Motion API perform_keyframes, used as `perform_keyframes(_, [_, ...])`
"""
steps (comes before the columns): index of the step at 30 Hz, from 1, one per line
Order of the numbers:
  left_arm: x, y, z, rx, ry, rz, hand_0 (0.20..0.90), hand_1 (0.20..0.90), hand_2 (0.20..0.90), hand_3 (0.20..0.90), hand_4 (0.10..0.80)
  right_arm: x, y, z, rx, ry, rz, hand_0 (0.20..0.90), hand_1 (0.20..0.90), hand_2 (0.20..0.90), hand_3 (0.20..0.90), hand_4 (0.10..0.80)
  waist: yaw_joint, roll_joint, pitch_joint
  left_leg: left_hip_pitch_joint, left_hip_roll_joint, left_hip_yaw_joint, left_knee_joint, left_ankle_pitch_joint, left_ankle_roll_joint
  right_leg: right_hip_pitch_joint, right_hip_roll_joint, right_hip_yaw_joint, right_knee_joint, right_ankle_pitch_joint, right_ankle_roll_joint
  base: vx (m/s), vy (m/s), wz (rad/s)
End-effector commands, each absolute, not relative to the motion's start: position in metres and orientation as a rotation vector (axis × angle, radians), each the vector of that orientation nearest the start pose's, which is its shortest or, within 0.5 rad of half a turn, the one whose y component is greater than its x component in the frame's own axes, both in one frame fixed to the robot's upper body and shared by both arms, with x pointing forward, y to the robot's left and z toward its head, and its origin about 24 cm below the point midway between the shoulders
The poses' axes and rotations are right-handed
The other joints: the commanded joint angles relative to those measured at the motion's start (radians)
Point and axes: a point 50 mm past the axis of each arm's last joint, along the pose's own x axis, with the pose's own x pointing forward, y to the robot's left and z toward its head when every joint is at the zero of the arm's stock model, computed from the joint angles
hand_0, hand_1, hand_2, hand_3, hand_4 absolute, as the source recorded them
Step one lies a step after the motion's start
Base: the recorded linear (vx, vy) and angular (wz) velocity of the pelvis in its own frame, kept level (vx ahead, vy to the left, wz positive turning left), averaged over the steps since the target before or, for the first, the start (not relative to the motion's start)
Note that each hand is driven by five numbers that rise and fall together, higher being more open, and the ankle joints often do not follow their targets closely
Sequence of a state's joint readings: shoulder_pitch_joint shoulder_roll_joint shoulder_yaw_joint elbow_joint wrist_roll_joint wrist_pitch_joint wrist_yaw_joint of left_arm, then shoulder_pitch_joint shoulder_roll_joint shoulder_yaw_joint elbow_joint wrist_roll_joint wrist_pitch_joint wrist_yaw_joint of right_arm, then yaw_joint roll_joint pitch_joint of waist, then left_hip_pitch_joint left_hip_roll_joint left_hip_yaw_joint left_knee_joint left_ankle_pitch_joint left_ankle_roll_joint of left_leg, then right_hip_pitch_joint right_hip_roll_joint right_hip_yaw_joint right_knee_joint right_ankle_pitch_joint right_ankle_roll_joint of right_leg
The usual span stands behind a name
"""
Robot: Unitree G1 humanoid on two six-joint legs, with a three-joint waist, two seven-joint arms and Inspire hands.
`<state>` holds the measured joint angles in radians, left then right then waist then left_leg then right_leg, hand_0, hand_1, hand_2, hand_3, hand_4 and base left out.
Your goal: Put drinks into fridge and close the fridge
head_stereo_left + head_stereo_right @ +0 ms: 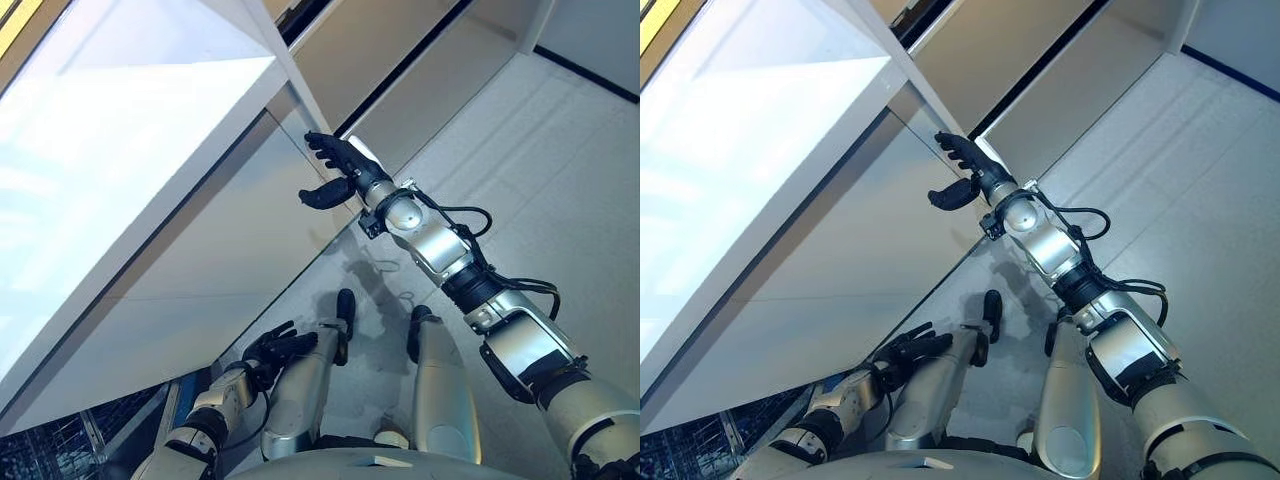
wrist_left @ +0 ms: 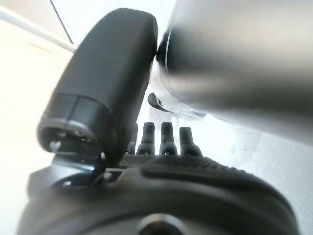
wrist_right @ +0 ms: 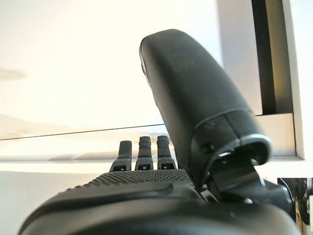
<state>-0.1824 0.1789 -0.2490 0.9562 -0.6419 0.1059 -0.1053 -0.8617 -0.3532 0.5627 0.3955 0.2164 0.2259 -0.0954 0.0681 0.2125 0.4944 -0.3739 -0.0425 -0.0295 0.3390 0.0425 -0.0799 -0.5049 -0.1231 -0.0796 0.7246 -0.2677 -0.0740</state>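
A white counter (image 1: 140,140) fills the left half of the eye views, and its lower face (image 1: 210,290) slopes down toward the floor. My right hand (image 1: 335,165) is held out at the far end of the counter's front. Its fingers are straight and open, and they reach onto the white surface, with the thumb held apart below them. The right wrist view shows that hand (image 3: 146,178) pointing at the white panel and holding nothing. My left hand (image 1: 277,349) hangs low at my side, fingers relaxed and empty. No drink shows in any view.
A beige cabinet front (image 1: 400,60) with a dark gap stands beyond the counter. Pale tiled floor (image 1: 570,160) spreads to the right. A dark mesh crate (image 1: 50,455) sits at the lower left, under the counter.
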Motion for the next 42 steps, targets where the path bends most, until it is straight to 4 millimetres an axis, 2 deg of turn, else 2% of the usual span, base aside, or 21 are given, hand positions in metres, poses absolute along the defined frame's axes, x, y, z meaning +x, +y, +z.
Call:
perform_keyframes(1, [0.17, 0.175, -0.135, -0.222, 0.988, -0.024, 0.9, 0.9, 0.9, 0.9, 0.8, 0.357, -0.034, 0.275, -0.352, -0.617, 0.356, 0.9, 0.9, 0.9, 0.9, 0.8, 0.003, 0.045, 0.001, 0.052, -0.099, 0.065, 0.073, -0.1, 0.119, 0.094, 0.011, -0.029, -0.182, 0.117, 0.002, -0.021, -0.011, 0.06])
perform_keyframes(4, [0.169, 0.178, -0.135, -0.207, 0.986, -0.007, 0.9, 0.9, 0.9, 0.9, 0.8, 0.358, -0.049, 0.281, -0.334, -0.656, 0.28, 0.9, 0.9, 0.9, 0.9, 0.8, -0.001, 0.029, -0.015, 0.076, -0.096, 0.058, 0.054, -0.101, 0.118, 0.121, 0.018, -0.03, -0.206, 0.121, 0.003, -0.008, -0.015, 0.02])
perform_keyframes(5, [0.168, 0.18, -0.135, -0.198, 0.993, 0.01, 0.9, 0.9, 0.9, 0.9, 0.8, 0.36, -0.063, 0.279, -0.322, -0.658, 0.224, 0.9, 0.9, 0.9, 0.9, 0.8, -0.003, 0.018, -0.029, 0.091, -0.089, 0.058, 0.037, -0.099, 0.117, 0.142, 0.022, -0.032, -0.234, 0.131, 0.005, 0.001, -0.054, 0.02])
perform_keyframes(8, [0.165, 0.188, -0.137, -0.185, 1.011, 0.086, 0.9, 0.9, 0.9, 0.9, 0.8, 0.364, -0.094, 0.256, -0.306, -0.614, 0.104, 0.9, 0.9, 0.9, 0.9, 0.8, -0.015, -0.021, -0.054, 0.13, -0.079, 0.051, 0.002, -0.1, 0.116, 0.193, 0.028, -0.031, -0.287, 0.147, 0.016, 0.019, -0.089, 0.01])
perform_keyframes(10, [0.162, 0.198, -0.137, -0.169, 1.022, 0.156, 0.9, 0.9, 0.9, 0.9, 0.8, 0.364, -0.124, 0.218, -0.287, -0.496, 0.031, 0.9, 0.9, 0.9, 0.9, 0.8, -0.024, -0.063, -0.08, 0.165, -0.069, 0.042, -0.034, -0.1, 0.114, 0.241, 0.033, -0.033, -0.347, 0.166, 0.028, 0.018, -0.142, 0.1])
perform_keyframes(12, [0.157, 0.208, -0.138, -0.138, 1.037, 0.197, 0.9, 0.9, 0.9, 0.9, 0.8, 0.358, -0.144, 0.179, -0.284, -0.377, 0.008, 0.9, 0.9, 0.9, 0.9, 0.8, -0.034, -0.095, -0.099, 0.199, -0.062, 0.038, -0.06, -0.101, 0.113, 0.287, 0.036, -0.035, -0.389, 0.177, 0.038, 0.052, -0.167, 0.01])
perform_keyframes(15, [0.143, 0.225, -0.138, -0.114, 1.06, 0.289, 0.9, 0.9, 0.9, 0.9, 0.8, 0.32, -0.194, 0.081, -0.228, -0.056, -0.029, 0.9, 0.9, 0.9, 0.9, 0.8, -0.054, -0.158, -0.173, 0.28, -0.043, 0.034, -0.152, -0.092, 0.112, 0.388, 0.054, -0.035, -0.512, 0.214, 0.065, 0.081, -0.183, -0.05])
perform_keyframes(16, [0.141, 0.226, -0.139, -0.11, 1.065, 0.294, 0.9, 0.9, 0.9, 0.9, 0.8, 0.314, -0.199, 0.069, -0.219, 0.003, -0.036, 0.9, 0.9, 0.9, 0.9, 0.8, -0.056, -0.163, -0.183, 0.292, -0.042, 0.032, -0.164, -0.09, 0.111, 0.403, 0.056, -0.036, -0.527, 0.219, 0.068, 0.063, -0.103, -0.09])
perform_keyframes(17, [0.134, 0.23, -0.14, -0.107, 1.078, 0.309, 0.9, 0.9, 0.9, 0.9, 0.8, 0.291, -0.211, 0.034, -0.223, 0.113, -0.044, 0.9, 0.9, 0.9, 0.9, 0.8, -0.062, -0.176, -0.21, 0.319, -0.038, 0.035, -0.19, -0.088, 0.111, 0.435, 0.062, -0.037, -0.563, 0.228, 0.076, 0.038, -0.071, -0.08])
perform_keyframes(20, [0.117, 0.24, -0.143, -0.092, 1.103, 0.353, 0.9, 0.9, 0.9, 0.9, 0.8, 0.238, -0.229, -0.04, -0.264, 0.433, -0.081, 0.9, 0.9, 0.9, 0.9, 0.8, -0.076, -0.206, -0.274, 0.38, -0.023, 0.048, -0.244, -0.084, 0.109, 0.499, 0.077, -0.041, -0.629, 0.251, 0.092, 0.055, -0.079, -0.07])
perform_keyframes(22, [0.111, 0.244, -0.145, -0.09, 1.108, 0.371, 0.9, 0.9, 0.9, 0.9, 0.8, 0.216, -0.235, -0.064, -0.279, 0.587, -0.097, 0.9, 0.9, 0.9, 0.9, 0.8, -0.082, -0.219, -0.293, 0.404, -0.021, 0.051, -0.268, -0.082, 0.11, 0.522, 0.082, -0.036, -0.655, 0.262, 0.098, 0.01, -0.05, -0.08])
perform_keyframes(24, [0.101, 0.25, -0.148, -0.076, 1.127, 0.39, 0.9, 0.9, 0.9, 0.9, 0.8, 0.174, -0.25, -0.104, -0.262, 0.817, -0.142, 0.9, 0.9, 0.9, 0.9, 0.8, -0.08, -0.234, -0.319, 0.44, -0.014, 0.064, -0.319, -0.072, 0.11, 0.555, 0.092, -0.038, -0.7, 0.279, 0.106, -0.019, -0.046, -0.1])
perform_keyframes(25, [0.098, 0.252, -0.149, -0.065, 1.135, 0.387, 0.9, 0.9, 0.9, 0.9, 0.8, 0.159, -0.255, -0.115, -0.246, 0.882, -0.176, 0.9, 0.9, 0.9, 0.9, 0.8, -0.078, -0.237, -0.327, 0.451, -0.013, 0.065, -0.335, -0.069, 0.111, 0.565, 0.097, -0.036, -0.712, 0.283, 0.106, -0.011, -0.043, -0.16])
perform_keyframes(26, [0.095, 0.252, -0.151, -0.056, 1.142, 0.382, 0.9, 0.9, 0.9, 0.9, 0.8, 0.147, -0.256, -0.124, -0.257, 0.934, -0.174, 0.9, 0.9, 0.9, 0.9, 0.8, -0.077, -0.24, -0.335, 0.46, -0.012, 0.063, -0.349, -0.066, 0.113, 0.571, 0.103, -0.029, -0.72, 0.286, 0.106, -0.013, -0.03, -0.12])
perform_keyframes(28, [0.093, 0.251, -0.152, -0.058, 1.142, 0.378, 0.9, 0.9, 0.9, 0.9, 0.8, 0.136, -0.255, -0.132, -0.267, 0.984, -0.162, 0.9, 0.9, 0.9, 0.9, 0.8, -0.076, -0.244, -0.345, 0.466, -0.012, 0.066, -0.361, -0.062, 0.113, 0.576, 0.108, -0.024, -0.726, 0.288, 0.106, -0.03, -0.023, -0.1])
perform_keyframes(30, [0.091, 0.25, -0.154, -0.065, 1.136, 0.366, 0.9, 0.9, 0.9, 0.9, 0.8, 0.113, -0.249, -0.144, -0.206, 1.067, -0.136, 0.9, 0.9, 0.9, 0.9, 0.8, -0.076, -0.249, -0.355, 0.473, -0.011, 0.061, -0.362, -0.065, 0.115, 0.583, 0.112, -0.019, -0.721, 0.282, 0.105, -0.031, -0.03, -0.1])
perform_keyframes(32, [0.088, 0.249, -0.155, -0.068, 1.14, 0.363, 0.9, 0.9, 0.9, 0.9, 0.8, 0.101, -0.248, -0.15, -0.2, 1.118, -0.133, 0.9, 0.9, 0.9, 0.9, 0.8, -0.078, -0.251, -0.36, 0.474, -0.011, 0.062, -0.361, -0.067, 0.116, 0.584, 0.114, -0.016, -0.72, 0.28, 0.105, -0.005, -0.01, -0.03])
perform_keyframes(33, [0.084, 0.248, -0.157, -0.084, 1.144, 0.355, 0.9, 0.9, 0.9, 0.9, 0.8, 0.087, -0.244, -0.156, -0.176, 1.186, -0.131, 0.9, 0.9, 0.9, 0.9, 0.8, -0.08, -0.255, -0.365, 0.476, -0.011, 0.064, -0.357, -0.072, 0.118, 0.586, 0.114, -0.011, -0.719, 0.278, 0.106, 0.0, 0.0, 0.0])
perform_keyframes(36, [0.08, 0.244, -0.159, -0.069, 1.158, 0.324, 0.9, 0.9, 0.9, 0.9, 0.8, 0.065, -0.243, -0.163, -0.15, 1.27, -0.145, 0.9, 0.9, 0.9, 0.9, 0.8, -0.08, -0.256, -0.369, 0.476, -0.011, 0.067, -0.35, -0.081, 0.122, 0.586, 0.115, -0.008, -0.715, 0.272, 0.105, 0.005, -0.005, -0.05])
perform_keyframes(42, [0.069, 0.245, -0.163, -0.029, 1.219, 0.399, 0.9, 0.9, 0.9, 0.9, 0.8, 0.052, -0.24, -0.167, -0.156, 1.357, -0.125, 0.9, 0.9, 0.9, 0.9, 0.8, -0.08, -0.254, -0.371, 0.487, -0.012, 0.057, -0.353, -0.089, 0.126, 0.595, 0.117, 0.002, -0.717, 0.267, 0.107, 0.011, -0.003, -0.03])
